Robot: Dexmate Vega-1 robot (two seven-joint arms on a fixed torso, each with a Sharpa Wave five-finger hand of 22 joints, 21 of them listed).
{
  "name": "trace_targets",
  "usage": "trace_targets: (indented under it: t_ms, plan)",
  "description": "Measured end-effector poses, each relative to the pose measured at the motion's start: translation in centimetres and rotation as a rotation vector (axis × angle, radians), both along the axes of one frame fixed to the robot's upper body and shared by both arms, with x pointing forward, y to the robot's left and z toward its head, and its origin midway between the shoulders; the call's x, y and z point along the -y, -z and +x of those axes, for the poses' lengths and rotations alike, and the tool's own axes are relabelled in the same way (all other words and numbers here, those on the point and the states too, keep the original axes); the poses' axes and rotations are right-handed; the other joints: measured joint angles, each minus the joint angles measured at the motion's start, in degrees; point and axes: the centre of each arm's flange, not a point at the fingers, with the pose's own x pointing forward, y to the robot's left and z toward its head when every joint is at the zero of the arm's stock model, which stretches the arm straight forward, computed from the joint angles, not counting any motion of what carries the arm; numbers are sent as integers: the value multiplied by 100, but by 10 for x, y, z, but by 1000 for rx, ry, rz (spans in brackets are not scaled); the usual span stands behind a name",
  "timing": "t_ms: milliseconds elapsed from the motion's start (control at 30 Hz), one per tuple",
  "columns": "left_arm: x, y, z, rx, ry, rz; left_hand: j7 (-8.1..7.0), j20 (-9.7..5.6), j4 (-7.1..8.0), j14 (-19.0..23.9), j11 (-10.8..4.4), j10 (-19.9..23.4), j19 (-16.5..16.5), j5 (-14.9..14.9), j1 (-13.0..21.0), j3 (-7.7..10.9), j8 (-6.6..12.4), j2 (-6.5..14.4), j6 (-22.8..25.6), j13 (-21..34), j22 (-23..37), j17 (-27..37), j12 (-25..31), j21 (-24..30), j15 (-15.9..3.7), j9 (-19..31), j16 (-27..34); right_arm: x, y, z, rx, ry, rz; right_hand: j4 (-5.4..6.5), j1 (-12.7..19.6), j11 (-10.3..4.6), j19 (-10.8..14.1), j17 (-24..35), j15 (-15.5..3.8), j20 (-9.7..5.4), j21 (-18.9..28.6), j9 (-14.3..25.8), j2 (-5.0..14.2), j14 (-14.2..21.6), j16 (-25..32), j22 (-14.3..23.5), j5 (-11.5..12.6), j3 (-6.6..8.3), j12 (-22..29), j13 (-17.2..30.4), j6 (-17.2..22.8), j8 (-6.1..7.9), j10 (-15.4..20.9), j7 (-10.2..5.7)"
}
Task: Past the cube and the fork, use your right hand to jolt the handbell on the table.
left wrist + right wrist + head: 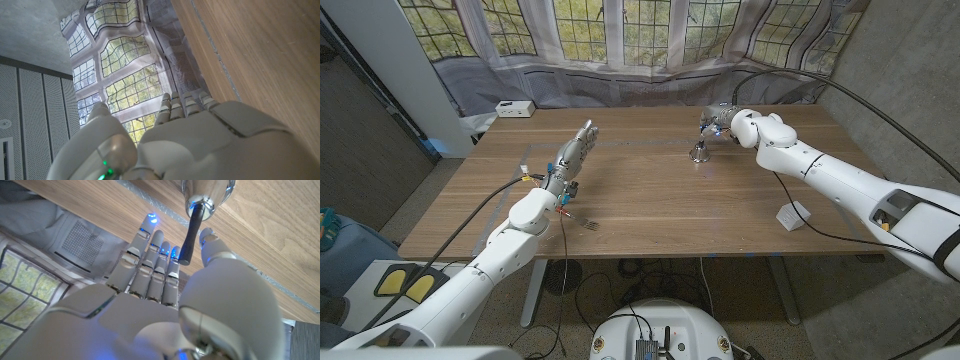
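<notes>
The silver handbell [698, 151] stands upright on the far middle of the table, its dark handle pointing up. My right hand [722, 117] hovers just behind and above it, fingers partly curled. In the right wrist view the handle [189, 236] runs between the fingers [152, 262] and the thumb [214, 240], below the shiny bell body [207, 191]; I cannot tell whether they touch it. A fork [589, 224] lies near the table's front edge. A small white cube [793, 213] sits at the right edge. My left hand [575, 151] is raised over the table's left part, fingers straight and holding nothing.
A white box [513, 108] sits at the table's back left corner. Grey curtain and windows [620, 40] run behind the far edge. Cables trail over the right side of the table. Bare wood [650, 200] lies between the two arms.
</notes>
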Motion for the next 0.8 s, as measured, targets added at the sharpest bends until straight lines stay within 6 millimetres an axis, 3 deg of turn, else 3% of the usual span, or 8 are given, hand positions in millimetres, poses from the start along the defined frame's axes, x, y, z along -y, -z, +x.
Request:
trace_targets:
  t_ms: [267,600,800]
  plan:
    - [1,1,1,-4,2,1,0,0,0,0,0,0,0,0,0,0,0,0,0,0,0,0,0,0,0,0,0,-2,1,3,-5,-3,-11,0,64,0,-31,37,0,-31,0,0,58,0,0,0,0,0,0,18,31,0,0,-30]
    - [2,2,2,-8,3,-1,21,0,2,0,0,0,0,0,0,-1,0,0,21,0,0,0,0,0,0,0,0,-5,2,4,-4,-7,-17,-25,242,-151,40,191,-18,-102,0,0,180,140,148,-1,0,-72,127,79,291,0,196,-290]
    - [2,2,2,-9,4,-1,23,0,-15,0,31,32,0,0,0,16,0,0,23,0,0,0,0,0,0,0,0,-6,2,5,-1,-6,-25,-43,428,-163,82,257,-61,-144,0,0,262,225,212,-1,0,-53,130,106,423,0,270,-356]
